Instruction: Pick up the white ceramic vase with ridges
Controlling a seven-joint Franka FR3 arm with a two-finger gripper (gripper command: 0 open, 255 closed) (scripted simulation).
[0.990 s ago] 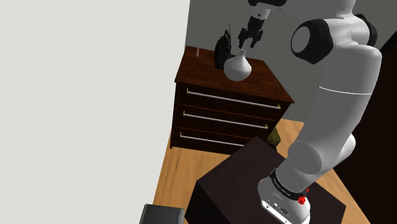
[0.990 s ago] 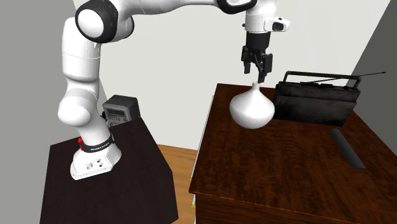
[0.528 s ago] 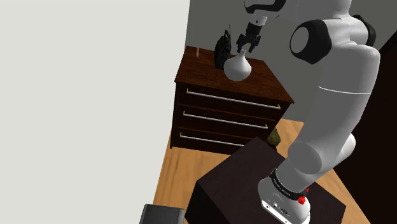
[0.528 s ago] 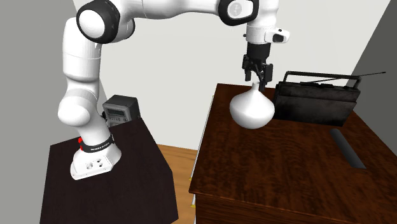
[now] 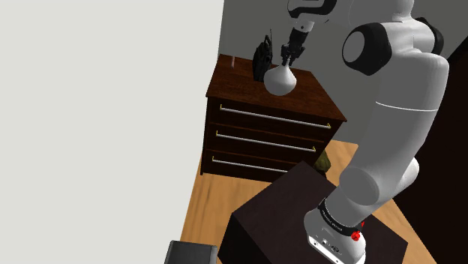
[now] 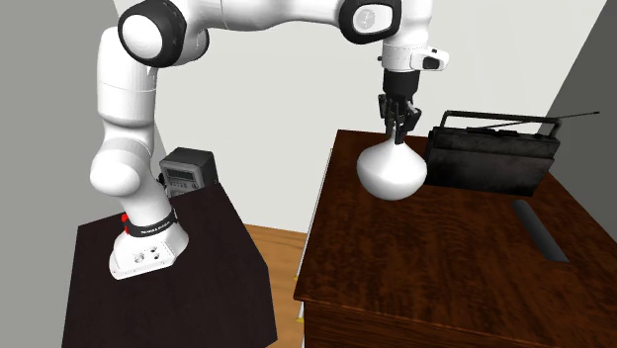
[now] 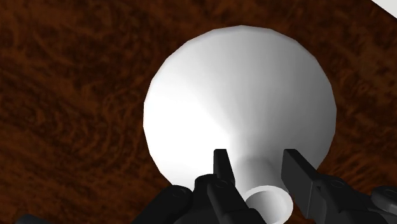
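Vase [image 6: 393, 170] in plain white, round-bellied with a short narrow neck and drawn smooth, with no ridges to be seen, stands upright on the dark brown wooden chest of drawers [image 6: 445, 257]. It sits toward the far left corner of the top in the second exterior view. The all-black two-finger gripper [image 7: 256, 159] hangs straight over it. In the wrist view its two fingers [image 7: 221, 167] lie one on each side of the neck with a thin gap showing beside the left one, so they do not yet look clearly pressed onto the neck and pinching it. Just beside the vase, on the second exterior view's right, stands a black box-shaped radio [image 6: 489, 153] with a carrying handle and a thin aerial. Nearer on that side a dark flat bar [image 6: 539, 229] lies on the wood, well apart from the vase.

The step in hand seems to be the grasp itself, with the lift not yet begun, since the belly rests on the top. The next move calls for a firm grip, then a straight rise. The neck is smooth and narrow while the belly is heavy below it, so a slip or a swing toward the radio is the risk.

Against the frames a second ago, the gripper has come down from above the neck and its fingers have closed in from a spread stance. The vase has stayed where it was.
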